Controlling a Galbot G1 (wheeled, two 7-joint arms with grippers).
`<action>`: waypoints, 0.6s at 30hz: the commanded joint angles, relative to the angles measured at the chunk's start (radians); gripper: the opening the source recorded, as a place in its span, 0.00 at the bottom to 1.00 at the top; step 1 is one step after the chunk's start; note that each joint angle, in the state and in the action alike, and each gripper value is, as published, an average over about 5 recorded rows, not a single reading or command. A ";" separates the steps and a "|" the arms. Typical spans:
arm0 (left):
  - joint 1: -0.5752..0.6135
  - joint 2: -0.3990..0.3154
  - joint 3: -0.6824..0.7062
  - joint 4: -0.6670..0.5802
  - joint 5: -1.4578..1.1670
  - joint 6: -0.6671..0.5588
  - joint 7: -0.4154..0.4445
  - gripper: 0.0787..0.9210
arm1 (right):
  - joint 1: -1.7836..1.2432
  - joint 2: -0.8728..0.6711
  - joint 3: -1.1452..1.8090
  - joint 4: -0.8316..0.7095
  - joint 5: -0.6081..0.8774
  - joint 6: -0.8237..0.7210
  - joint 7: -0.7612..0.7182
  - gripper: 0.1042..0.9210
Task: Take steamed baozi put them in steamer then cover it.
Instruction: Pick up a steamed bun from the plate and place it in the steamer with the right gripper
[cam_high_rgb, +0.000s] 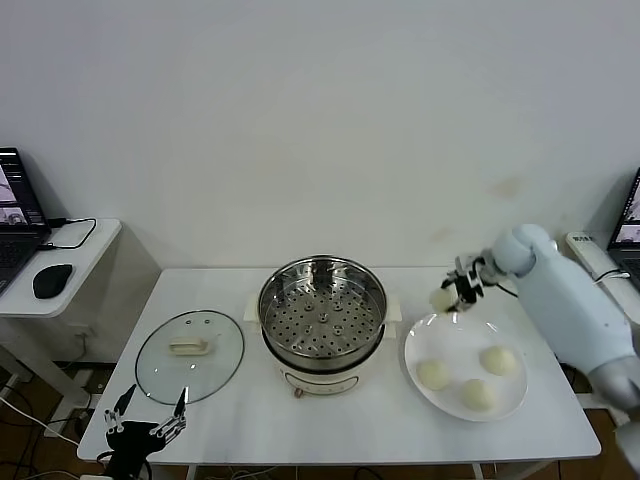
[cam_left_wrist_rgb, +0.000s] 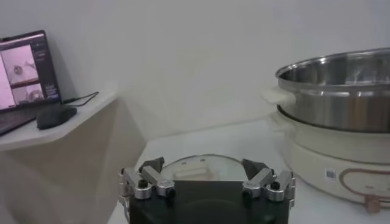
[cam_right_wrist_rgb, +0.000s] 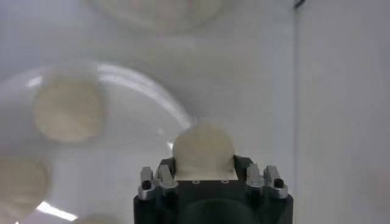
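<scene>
The steamer (cam_high_rgb: 322, 318) stands mid-table, its perforated tray bare; its steel wall (cam_left_wrist_rgb: 341, 91) also shows in the left wrist view. To its right, a white plate (cam_high_rgb: 455, 345) carries three steamed baozi (cam_high_rgb: 433, 375). My right gripper (cam_high_rgb: 455, 295) hangs over the plate's back left edge, shut on another baozi (cam_high_rgb: 442, 299), which bulges between the jaws (cam_right_wrist_rgb: 203, 149) above the plate (cam_right_wrist_rgb: 140, 109). The glass cover (cam_high_rgb: 190, 352) lies flat to the left of the steamer. My left gripper (cam_high_rgb: 148, 418) waits open near the front left edge, just short of the cover (cam_left_wrist_rgb: 201, 163).
A side table at the left holds a laptop (cam_high_rgb: 15, 215) and a black mouse (cam_high_rgb: 52, 280). Another laptop (cam_high_rgb: 628, 225) and a white device (cam_high_rgb: 592, 255) sit at the far right. A wall rises behind the table.
</scene>
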 joint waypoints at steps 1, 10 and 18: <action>-0.003 0.002 -0.006 0.000 -0.001 -0.002 -0.005 0.88 | 0.340 0.190 -0.214 -0.146 0.224 0.054 -0.082 0.60; -0.008 -0.005 -0.020 -0.006 -0.005 -0.006 -0.018 0.88 | 0.371 0.363 -0.253 -0.267 0.186 0.458 -0.088 0.60; 0.008 -0.015 -0.020 -0.003 0.005 -0.012 -0.021 0.88 | 0.367 0.375 -0.321 -0.134 0.002 0.657 -0.078 0.60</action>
